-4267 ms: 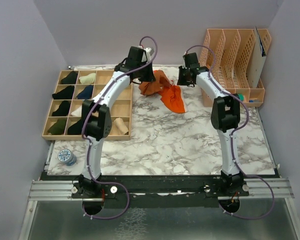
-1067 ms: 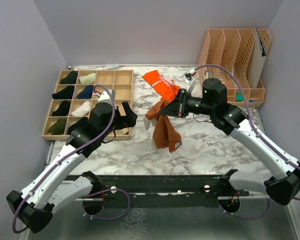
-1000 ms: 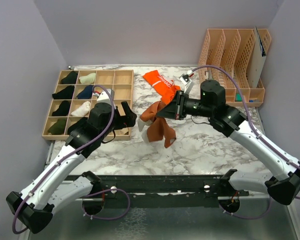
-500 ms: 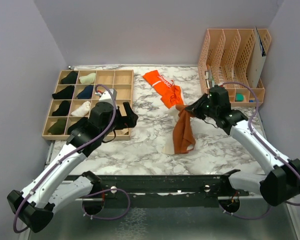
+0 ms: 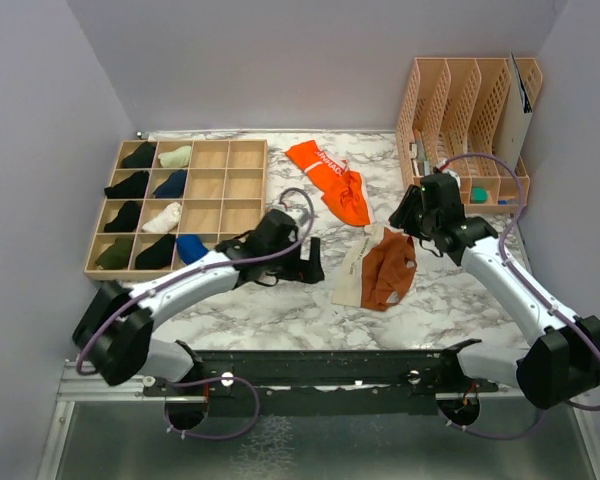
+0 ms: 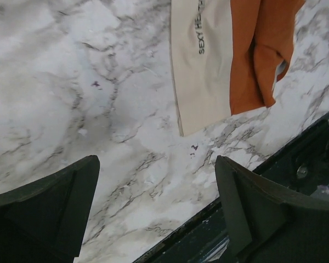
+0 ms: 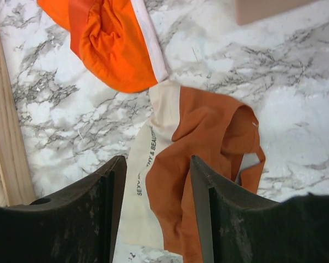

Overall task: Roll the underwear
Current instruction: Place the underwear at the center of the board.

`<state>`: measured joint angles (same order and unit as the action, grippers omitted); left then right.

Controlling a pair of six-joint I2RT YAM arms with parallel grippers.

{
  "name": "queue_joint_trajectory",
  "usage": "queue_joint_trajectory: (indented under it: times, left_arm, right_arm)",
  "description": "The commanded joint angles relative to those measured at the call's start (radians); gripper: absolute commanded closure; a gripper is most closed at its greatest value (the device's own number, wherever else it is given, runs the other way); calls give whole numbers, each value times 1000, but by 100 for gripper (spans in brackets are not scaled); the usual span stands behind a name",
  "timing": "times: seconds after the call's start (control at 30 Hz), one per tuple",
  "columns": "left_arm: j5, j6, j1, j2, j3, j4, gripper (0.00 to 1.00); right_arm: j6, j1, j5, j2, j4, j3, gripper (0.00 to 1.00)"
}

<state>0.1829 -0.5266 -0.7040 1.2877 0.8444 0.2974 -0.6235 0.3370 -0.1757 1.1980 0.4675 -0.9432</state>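
The rust-brown underwear [image 5: 388, 272] lies crumpled on the marble table, its cream lettered waistband [image 5: 352, 277] on the left side. The bright orange underwear [image 5: 332, 181] lies behind it, white waistband showing. My right gripper [image 5: 402, 218] hovers just over the rust pair's far edge, open and holding nothing; in the right wrist view the rust underwear [image 7: 208, 137] lies below the gripper [image 7: 153, 216], with the orange underwear [image 7: 109, 38] beyond. My left gripper [image 5: 313, 268] stands wide open just left of the waistband. The left wrist view shows the gripper [image 6: 156, 213] over bare marble, short of the underwear [image 6: 257, 49].
A wooden compartment tray [image 5: 245, 215] with small fabric bundles sits at the left, a blue bundle [image 5: 191, 247] in its front row. A tan file rack [image 5: 460, 100] stands at the back right. The black front rail [image 6: 296, 159] borders the table close to my left gripper.
My right gripper opened and dropped the rust underwear, which now lies on the table. The left arm swung right, up to its waistband.
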Motion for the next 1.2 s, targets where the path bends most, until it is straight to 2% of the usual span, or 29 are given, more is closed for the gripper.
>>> queue_joint_trajectory:
  times: [0.0, 0.13, 0.3, 0.37, 0.53, 0.73, 0.8, 1.0, 1.07, 1.17]
  left_arm:
    - [-79, -63, -147, 215, 107, -41, 11]
    - [-131, -84, -209, 351, 187, -35, 18]
    - [-218, -57, -274, 535, 385, 121, 20]
    - [-237, -65, -283, 592, 431, 160, 30]
    - [-282, -62, -312, 623, 457, 205, 32]
    - [-319, -69, -325, 610, 420, 227, 31]
    - [-312, -60, -332, 620, 414, 227, 34]
    - [-361, -33, -402, 661, 420, 237, 58]
    - [-368, -33, -413, 680, 415, 246, 70]
    - [-393, -26, -414, 682, 403, 261, 96]
  right_arm:
    - [101, -12, 13, 61, 52, -48, 45]
    - [95, -14, 19, 30, 25, -34, 45]
    - [97, -15, -33, 1, 47, -56, 45]
    - [101, -15, -48, -6, 52, -63, 44]
    - [106, -15, -63, -23, 64, -65, 44]
    - [91, -15, -70, -37, 56, -37, 43]
    - [86, -15, -70, -39, 56, -27, 43]
    - [89, -16, -77, -39, 46, -11, 42]
    - [95, -17, -80, -32, 43, -11, 42]
    - [111, -34, -59, -12, 35, -19, 41]
